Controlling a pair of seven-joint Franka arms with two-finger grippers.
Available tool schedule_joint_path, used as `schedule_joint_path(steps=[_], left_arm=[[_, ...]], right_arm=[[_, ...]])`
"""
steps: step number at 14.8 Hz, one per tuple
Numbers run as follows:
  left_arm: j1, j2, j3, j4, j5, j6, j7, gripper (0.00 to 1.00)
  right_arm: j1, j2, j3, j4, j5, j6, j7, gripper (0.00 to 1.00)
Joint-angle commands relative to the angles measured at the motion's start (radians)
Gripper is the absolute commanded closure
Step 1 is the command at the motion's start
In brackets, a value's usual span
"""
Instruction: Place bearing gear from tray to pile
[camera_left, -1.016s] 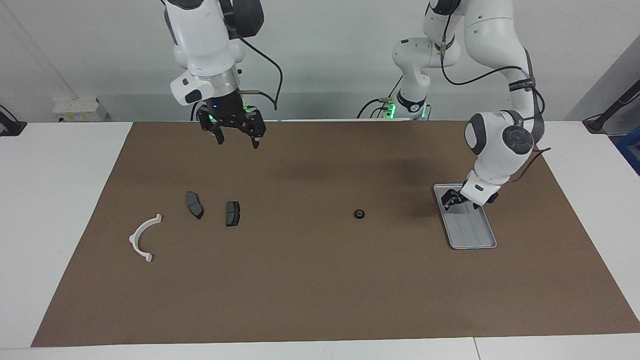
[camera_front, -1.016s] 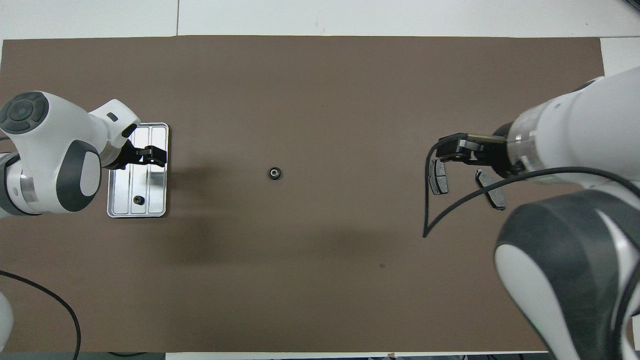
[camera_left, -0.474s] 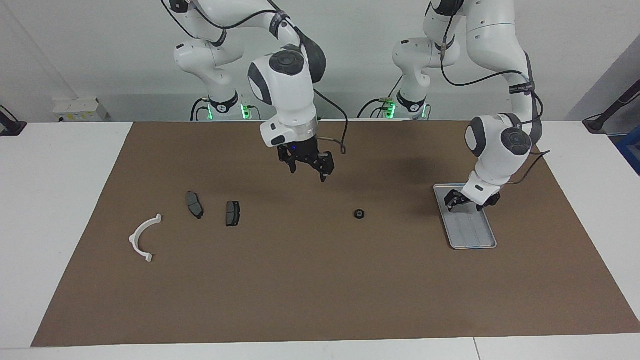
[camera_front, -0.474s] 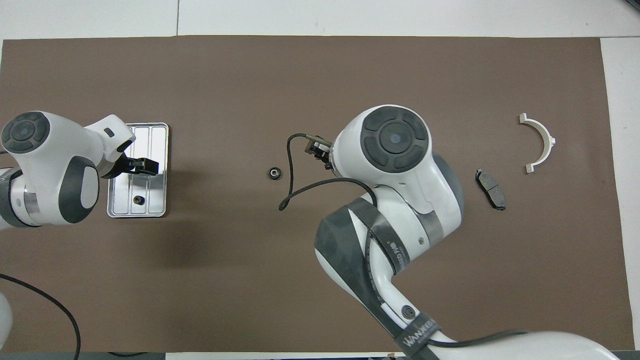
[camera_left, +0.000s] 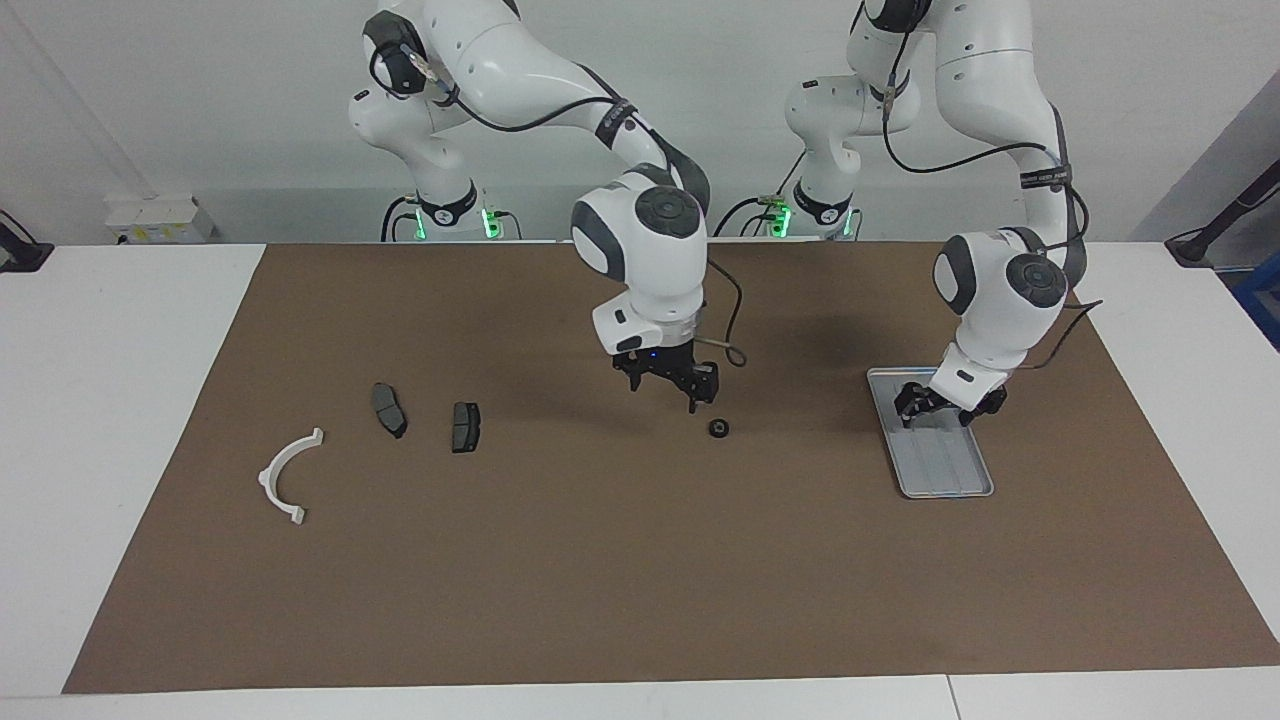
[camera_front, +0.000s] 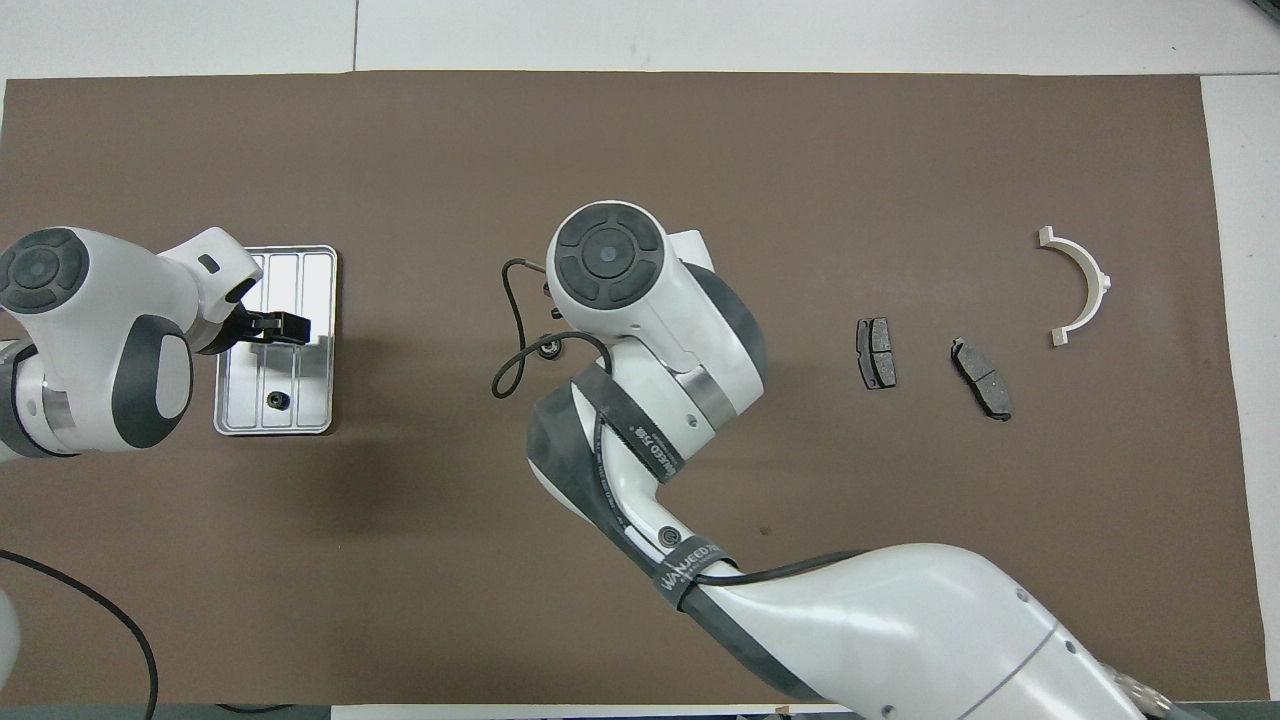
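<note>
Gears lie in two places. One bearing gear (camera_left: 717, 428) sits on the brown mat (camera_left: 640, 560) mid-table, well apart from the tray (camera_left: 955, 485) and from the pile. A second, smaller-looking gear (camera_front: 273, 400) rests inside the tray, in the part nearer to the robots.

Over the first gear hangs the right gripper (camera_left: 665, 388), its fingers (camera_left: 692, 403) spread apart and holding nothing. The gear lies on the mat just below and beside the fingertip toward the left arm's end; it is not between the fingers, and I see no contact. In the overhead view the right arm's cable crosses over that gear.

The left gripper (camera_front: 285, 327) is low over the tray, above the grooved floor. Its fingers point across the tray; they are spread apart. The tray's gear lies nearer to the robots than those fingers, apart from them.

The pile lies toward the right arm's end: two brake pads (camera_left: 389, 409) (camera_left: 465, 426) and a white half-ring bracket (camera_left: 288, 475).
</note>
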Motion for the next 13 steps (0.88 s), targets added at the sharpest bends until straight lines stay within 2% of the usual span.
schedule_joint_path(steps=[1, 7, 10, 13], left_arm=[[0.018, 0.0, -0.013, -0.015, 0.016, 0.01, -0.003, 0.08], [0.027, -0.02, -0.015, -0.008, 0.0, -0.13, -0.013, 0.09], [0.027, -0.043, -0.015, -0.009, -0.043, -0.143, -0.024, 0.1], [0.029, -0.049, -0.013, -0.017, -0.058, -0.143, -0.026, 0.16]], right_arm=[[0.014, 0.133, -0.002, 0.189, -0.024, -0.073, 0.021, 0.01], [0.083, 0.235, -0.003, 0.286, -0.03, -0.062, 0.001, 0.01], [0.106, 0.273, -0.008, 0.306, -0.035, -0.056, -0.029, 0.01], [0.12, 0.296, -0.001, 0.304, -0.082, -0.052, -0.033, 0.04]])
